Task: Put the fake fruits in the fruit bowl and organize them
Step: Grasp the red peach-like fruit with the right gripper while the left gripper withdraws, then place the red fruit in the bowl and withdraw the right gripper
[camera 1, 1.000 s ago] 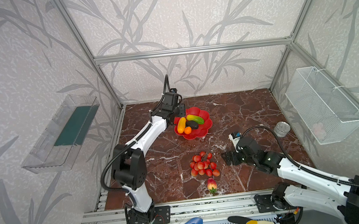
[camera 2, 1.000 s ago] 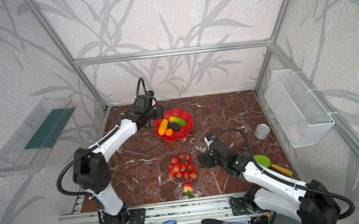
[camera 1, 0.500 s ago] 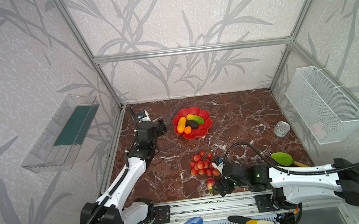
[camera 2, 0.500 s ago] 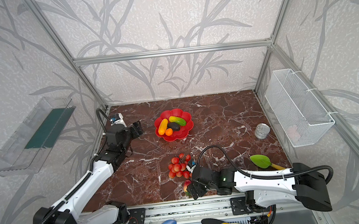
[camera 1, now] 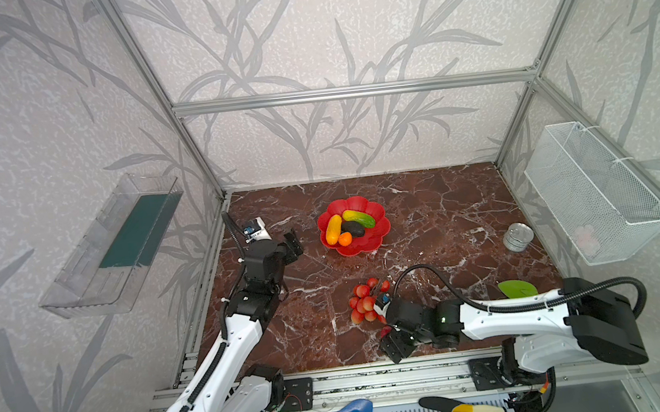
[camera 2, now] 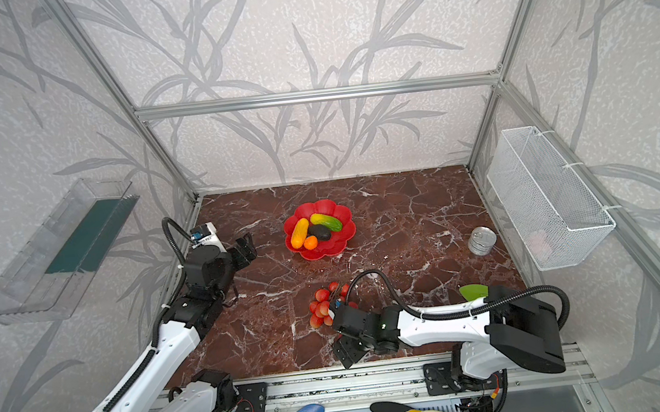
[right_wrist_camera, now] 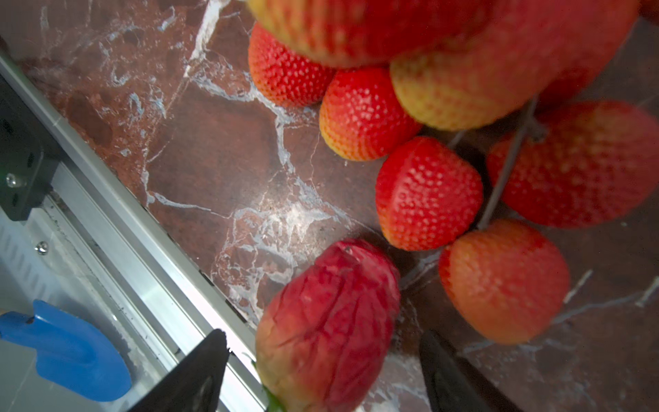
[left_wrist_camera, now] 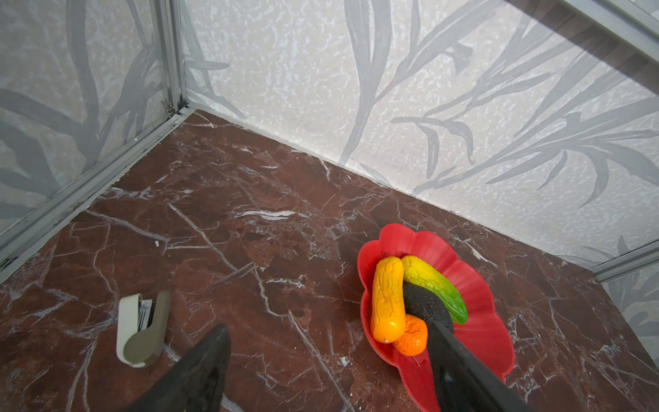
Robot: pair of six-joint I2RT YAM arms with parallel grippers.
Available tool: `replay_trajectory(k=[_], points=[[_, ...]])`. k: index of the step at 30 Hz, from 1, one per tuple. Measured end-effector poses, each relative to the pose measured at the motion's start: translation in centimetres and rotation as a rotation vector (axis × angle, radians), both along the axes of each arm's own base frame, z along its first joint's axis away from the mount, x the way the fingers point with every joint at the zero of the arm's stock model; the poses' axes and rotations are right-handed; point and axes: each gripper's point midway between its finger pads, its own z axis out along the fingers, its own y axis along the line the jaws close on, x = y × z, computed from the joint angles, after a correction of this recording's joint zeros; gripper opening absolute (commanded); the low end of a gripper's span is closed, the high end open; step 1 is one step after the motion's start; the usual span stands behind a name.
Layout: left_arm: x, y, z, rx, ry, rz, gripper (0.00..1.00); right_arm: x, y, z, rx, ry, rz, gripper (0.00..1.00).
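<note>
Positions are differing from a second ago: the left gripper (camera 1: 293, 247), jaws apart and empty, is hanging beside the fruit bowl (camera 1: 381, 233) instead of over it, with four fake fruits (camera 1: 352, 228) lying inside. The right gripper (right_wrist_camera: 322, 337), jaws apart, is now straddling the red-yellow strawberry (right_wrist_camera: 331, 303) beside the bunch of red berries (camera 1: 365, 301).

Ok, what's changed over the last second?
The left gripper pulled back leftward from the fruit bowl and hangs open and empty. The right gripper swung to the table's front edge and now straddles the lone strawberry, jaws not touching it. The bowl's four fruits and the bunch of red berries stayed put.
</note>
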Motion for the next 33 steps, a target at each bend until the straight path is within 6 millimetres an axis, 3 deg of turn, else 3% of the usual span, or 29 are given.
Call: replay_trajectory(k=[9, 14, 17, 23, 26, 28, 33], points=[[-1.4, 1.0, -0.1, 0.002, -0.024, 0.026, 0.92, 0.0, 0.7, -0.3, -0.013, 0.007, 0.02, 0.39], [-2.1, 1.6, -0.1, 0.003, -0.042, 0.045, 0.94, 0.2, 0.4, 0.6, -0.003, -0.012, 0.012, 0.33], [-2.4, 1.9, 0.1, 0.003, -0.056, 0.056, 0.96, 0.7, 0.1, 3.5, 0.06, -0.073, 0.0, 0.32], [-3.4, 2.7, -0.3, -0.003, -0.098, 0.084, 0.98, 3.2, -0.7, 11.0, 0.213, -0.277, -0.036, 0.32], [-3.9, 3.0, -0.2, -0.006, -0.118, 0.093, 0.98, 6.1, -1.0, 13.9, 0.236, -0.367, -0.078, 0.32], [-4.2, 3.2, 0.3, -0.009, -0.136, 0.101, 0.98, 9.3, -1.5, 15.3, 0.238, -0.417, -0.14, 0.32], [-4.8, 3.4, 0.7, -0.012, -0.149, 0.102, 0.98, 18.0, -2.7, 16.2, 0.22, -0.477, -0.277, 0.32]])
